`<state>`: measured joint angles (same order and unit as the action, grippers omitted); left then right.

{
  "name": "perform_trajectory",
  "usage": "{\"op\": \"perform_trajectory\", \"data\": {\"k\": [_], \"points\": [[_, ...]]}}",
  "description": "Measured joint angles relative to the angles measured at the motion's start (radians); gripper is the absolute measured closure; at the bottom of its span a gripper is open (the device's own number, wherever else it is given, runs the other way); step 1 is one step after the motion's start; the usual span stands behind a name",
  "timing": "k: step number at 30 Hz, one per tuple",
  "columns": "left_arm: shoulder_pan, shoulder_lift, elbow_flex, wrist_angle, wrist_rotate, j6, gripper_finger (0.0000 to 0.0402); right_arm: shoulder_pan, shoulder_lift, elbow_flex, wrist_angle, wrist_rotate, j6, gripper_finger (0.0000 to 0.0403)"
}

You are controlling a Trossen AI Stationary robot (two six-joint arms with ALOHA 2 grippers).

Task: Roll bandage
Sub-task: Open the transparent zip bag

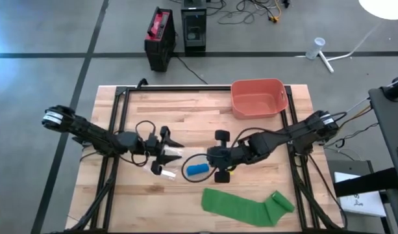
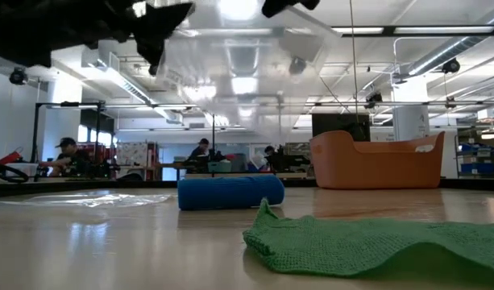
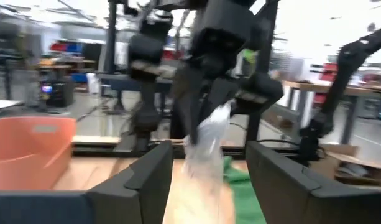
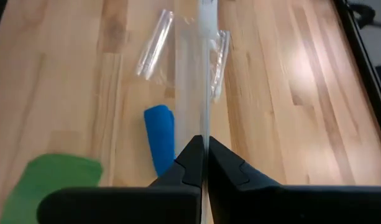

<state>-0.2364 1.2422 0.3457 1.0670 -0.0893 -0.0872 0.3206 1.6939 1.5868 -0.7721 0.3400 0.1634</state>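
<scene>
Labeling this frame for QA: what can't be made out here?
- Clear plastic wrapper: its full outline, see-through in every view.
- Right gripper, shut on the wrapper: hidden in the high view by its own arm.
- Left gripper, open: whether it touches the wrapper, blurred in its wrist view.
- Green bandage: rolled end cut off in the low view.
- Blue roll: what it is; too small.

No words, numbers or signs can be read in any view - not on the bench (image 1: 263, 143), not on the things lying on it, and not on the boxes on the floor - the far room is too blurry to read.
</scene>
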Motion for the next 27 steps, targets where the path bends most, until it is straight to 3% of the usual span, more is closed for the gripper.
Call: {"op": "perform_trajectory", "data": {"k": [8, 15, 19, 25, 27], "points": [[0.001, 0.031, 0.163, -0.394, -0.084, 0.054, 0.0216, -0.011, 0.053, -0.002, 0.012, 0.0, -0.007, 0.0403], [-0.002, 0.034, 0.198, -0.411, -0.084, 0.055, 0.0242, -0.014, 0.055, -0.002, 0.013, -0.001, -0.007, 0.0403], [-0.003, 0.034, 0.197, -0.411, -0.084, 0.053, 0.028, -0.014, 0.055, -0.002, 0.017, -0.001, -0.002, 0.0403], [-0.005, 0.034, 0.201, -0.411, -0.084, 0.052, 0.0387, -0.014, 0.055, -0.002, 0.023, -0.003, 0.002, 0.0401], [-0.005, 0.034, 0.203, -0.408, -0.084, 0.05, 0.0391, -0.014, 0.055, -0.001, 0.029, -0.001, 0.004, 0.0393]]}}
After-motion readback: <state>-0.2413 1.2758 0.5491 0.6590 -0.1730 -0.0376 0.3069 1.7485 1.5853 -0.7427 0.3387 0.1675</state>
